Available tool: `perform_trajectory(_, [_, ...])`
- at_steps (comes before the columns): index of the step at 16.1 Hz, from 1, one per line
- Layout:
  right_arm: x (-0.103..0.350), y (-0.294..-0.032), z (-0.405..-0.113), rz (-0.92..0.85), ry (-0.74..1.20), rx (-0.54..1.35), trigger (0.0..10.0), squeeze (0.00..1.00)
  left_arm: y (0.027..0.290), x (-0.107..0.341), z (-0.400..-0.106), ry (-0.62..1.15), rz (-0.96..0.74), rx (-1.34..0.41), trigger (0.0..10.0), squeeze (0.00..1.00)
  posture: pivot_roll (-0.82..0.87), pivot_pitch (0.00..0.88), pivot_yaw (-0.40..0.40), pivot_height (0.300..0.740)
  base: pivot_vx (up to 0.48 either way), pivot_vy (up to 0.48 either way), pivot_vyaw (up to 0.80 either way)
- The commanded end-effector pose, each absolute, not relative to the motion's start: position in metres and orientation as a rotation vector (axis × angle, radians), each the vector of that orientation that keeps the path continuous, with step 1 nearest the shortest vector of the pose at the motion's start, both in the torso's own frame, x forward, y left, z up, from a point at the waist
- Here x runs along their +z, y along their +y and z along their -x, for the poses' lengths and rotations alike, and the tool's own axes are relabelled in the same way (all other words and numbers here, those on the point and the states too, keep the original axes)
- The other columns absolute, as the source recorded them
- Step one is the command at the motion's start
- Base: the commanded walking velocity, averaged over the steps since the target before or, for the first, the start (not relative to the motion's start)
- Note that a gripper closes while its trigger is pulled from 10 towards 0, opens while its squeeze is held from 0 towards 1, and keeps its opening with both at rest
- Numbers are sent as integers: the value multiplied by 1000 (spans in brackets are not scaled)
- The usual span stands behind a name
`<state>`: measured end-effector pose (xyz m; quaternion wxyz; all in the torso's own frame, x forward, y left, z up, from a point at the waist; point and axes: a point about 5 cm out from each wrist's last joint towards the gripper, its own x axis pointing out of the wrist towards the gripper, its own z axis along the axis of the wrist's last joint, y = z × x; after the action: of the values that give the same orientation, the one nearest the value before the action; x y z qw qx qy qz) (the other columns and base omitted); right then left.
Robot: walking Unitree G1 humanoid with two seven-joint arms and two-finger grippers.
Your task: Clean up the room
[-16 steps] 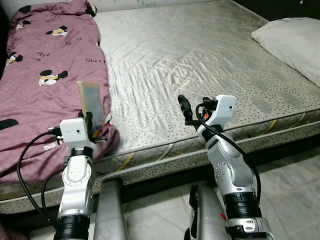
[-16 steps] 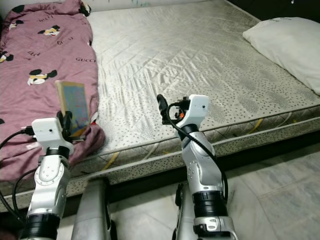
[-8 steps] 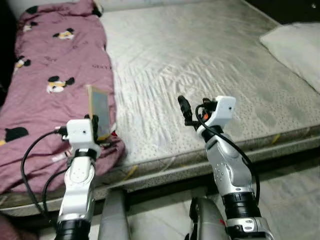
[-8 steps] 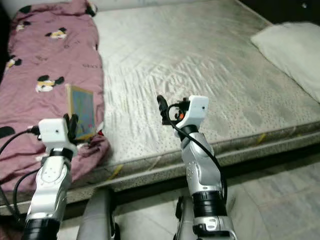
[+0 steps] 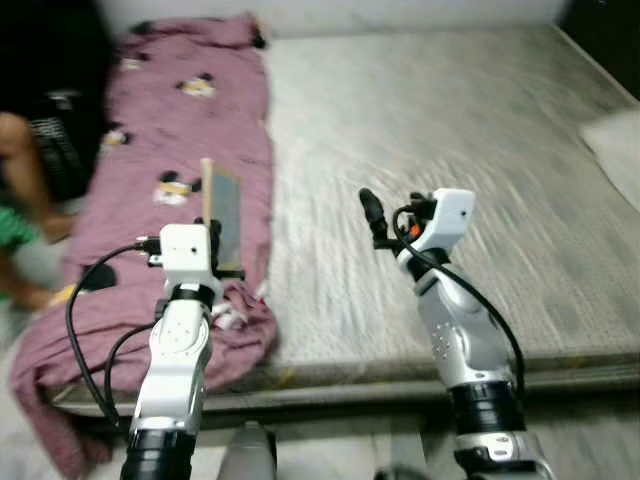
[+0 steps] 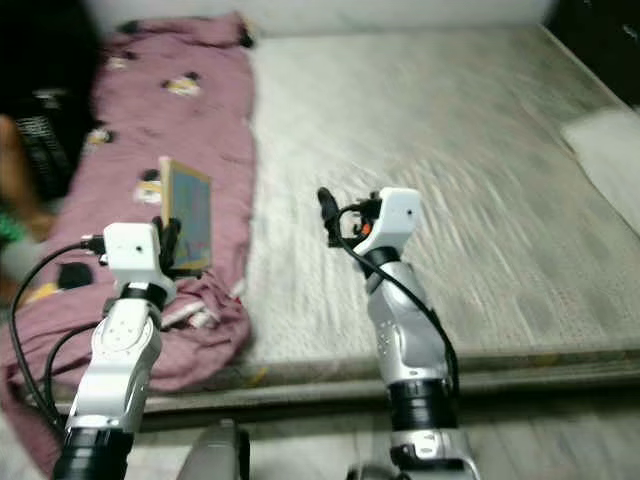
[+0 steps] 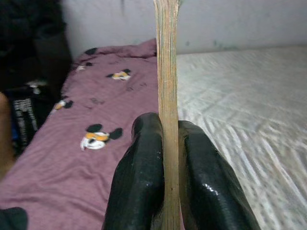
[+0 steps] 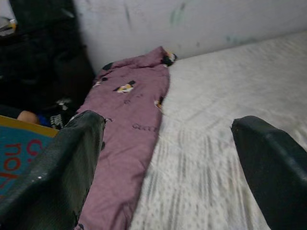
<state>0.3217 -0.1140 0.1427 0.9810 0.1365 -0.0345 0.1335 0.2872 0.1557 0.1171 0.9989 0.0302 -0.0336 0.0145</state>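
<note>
My left gripper (image 5: pixel 222 255) is shut on a thin book (image 5: pixel 222 212) with a blue cover, held upright above the purple blanket (image 5: pixel 150 190) at the left side of the bed. In the left wrist view the book's edge (image 7: pixel 166 96) stands pinched between both black fingers (image 7: pixel 139 187). My right gripper (image 5: pixel 372 215) is raised over the bare mattress (image 5: pixel 450 130) with its fingers (image 8: pixel 76 158) spread wide and nothing between them. A corner of the book (image 8: pixel 19 148) shows in the right wrist view.
A white pillow (image 6: pixel 605 135) lies at the bed's right edge. A person's leg and green clothing (image 5: pixel 15 210) are at the far left beside the bed, near dark objects (image 5: pixel 60 140). The bed's front edge (image 5: pixel 400 375) runs just before me. The picture is blurred by motion.
The camera has swung left: the bed and pillow slid right, and the person and dark area came into view. Both arms have risen, the book still gripped.
</note>
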Motion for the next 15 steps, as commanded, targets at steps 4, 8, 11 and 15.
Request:
perform_trajectory(4, [138,-119,-320,-256,-60,223,10000,0,159,123,-282,-101,-85,20,10000,0,-34,0,35,740,0,0,0])
perform_trajectory(8, [128,-130,-313,-228,-39,180,10000,0,151,112,-275,-63,-96,-1,10000,0,-32,0,38,740,0,0,0])
perform_trajectory(11, [127,-133,-312,-203,-38,179,10000,0,151,112,-273,-60,-132,-9,10000,0,-29,0,34,740,0,0,0])
perform_trajectory(15, [120,-135,-307,-166,-33,165,10000,0,154,101,-265,-21,-177,-63,10000,0,-27,0,50,740,0,0,0])
